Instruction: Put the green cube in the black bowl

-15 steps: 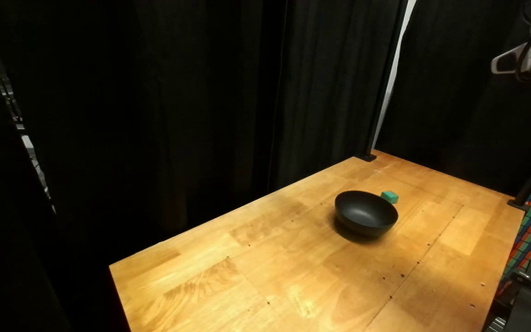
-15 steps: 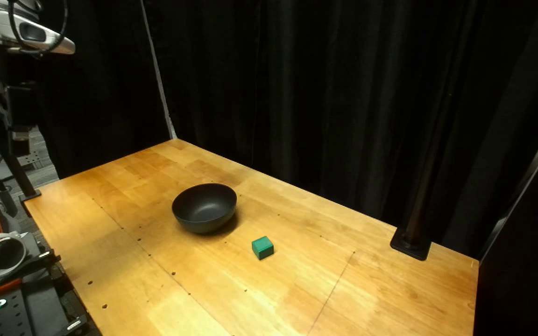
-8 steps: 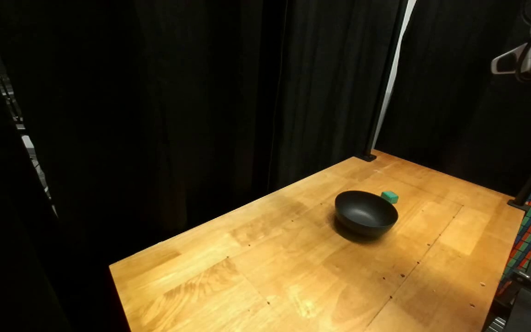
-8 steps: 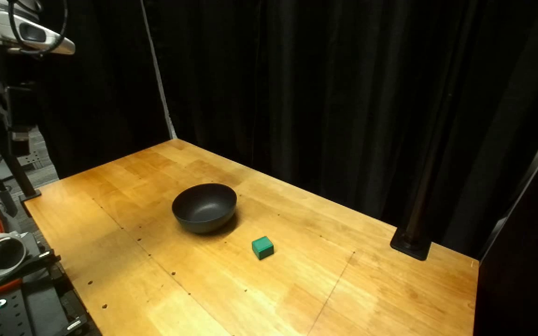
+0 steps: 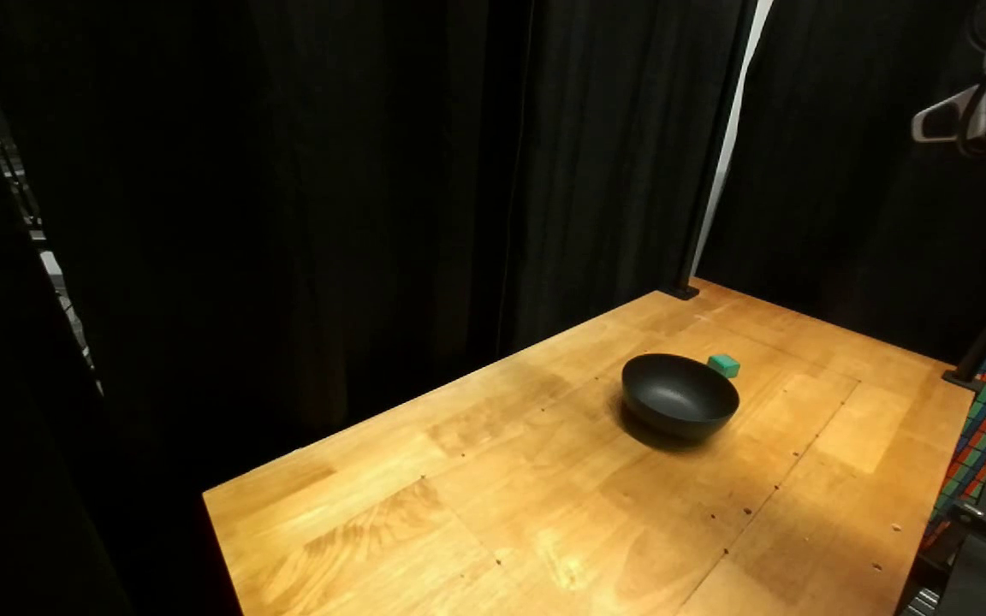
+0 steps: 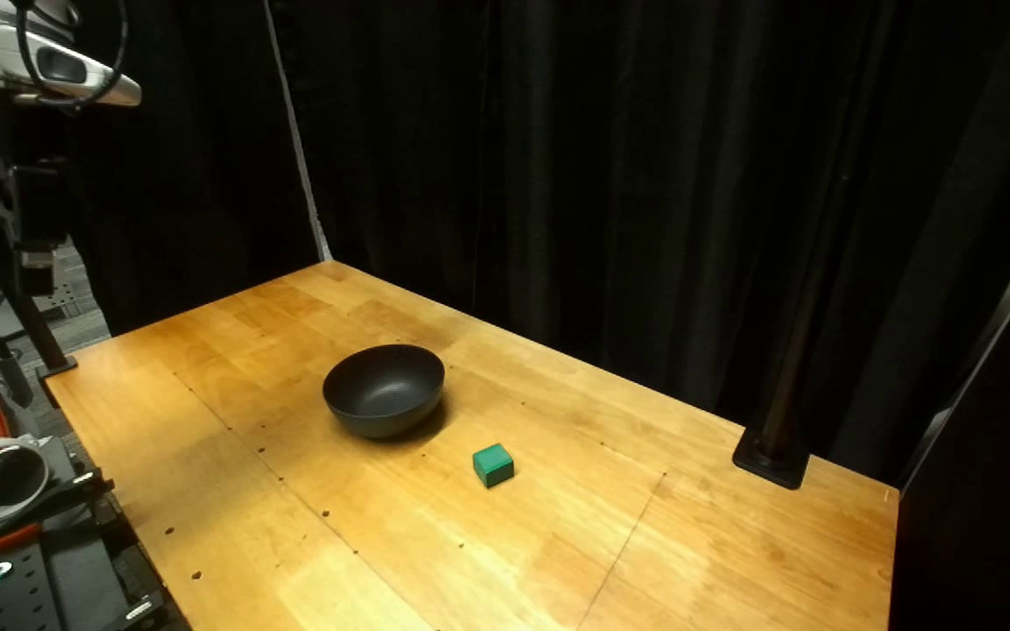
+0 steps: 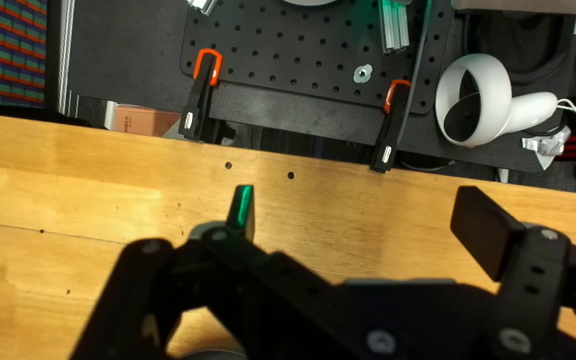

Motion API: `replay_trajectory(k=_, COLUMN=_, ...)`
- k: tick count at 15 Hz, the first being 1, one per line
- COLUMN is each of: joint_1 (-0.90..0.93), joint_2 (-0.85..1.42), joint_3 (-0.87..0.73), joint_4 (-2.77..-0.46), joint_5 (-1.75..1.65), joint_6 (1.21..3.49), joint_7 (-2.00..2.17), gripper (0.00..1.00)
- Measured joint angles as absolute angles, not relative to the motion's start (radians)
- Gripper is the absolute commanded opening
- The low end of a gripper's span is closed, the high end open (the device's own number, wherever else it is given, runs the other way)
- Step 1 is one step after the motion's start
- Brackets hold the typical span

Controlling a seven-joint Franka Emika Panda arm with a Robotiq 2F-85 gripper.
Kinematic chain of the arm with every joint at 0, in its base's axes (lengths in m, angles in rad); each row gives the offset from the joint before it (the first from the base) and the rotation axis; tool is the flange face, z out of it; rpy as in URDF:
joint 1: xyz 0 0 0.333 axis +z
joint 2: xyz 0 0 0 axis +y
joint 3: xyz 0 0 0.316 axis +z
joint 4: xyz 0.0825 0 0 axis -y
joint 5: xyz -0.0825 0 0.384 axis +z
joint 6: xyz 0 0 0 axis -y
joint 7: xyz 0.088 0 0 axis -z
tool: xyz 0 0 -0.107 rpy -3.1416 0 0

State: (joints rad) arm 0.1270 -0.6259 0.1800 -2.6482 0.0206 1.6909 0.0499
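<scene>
Nearest, in the wrist view: Robotiq gripper [image 7: 360, 215], jaws wide, holding nothing, above the wooden tabletop [image 7: 118, 190]. Farther, in an exterior view: black bowl [image 6: 385, 392], upright. Apparently farthest: green cube [image 6: 494, 465], flat on the tabletop, near the bowl but apart from it. Likely step: reaching for the cube. Best to pass high over the bowl, align with two opposite faces, descend straight, and close only when centred.
</scene>
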Motion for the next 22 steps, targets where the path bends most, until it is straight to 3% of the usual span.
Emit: replay_trajectory(k=22, joint_1=0.084, joint_2=-0.527, joint_3=0.174, joint_4=-2.640, joint_5=0.019, joint_6=1.747, joint_7=0.111, gripper=1.00)
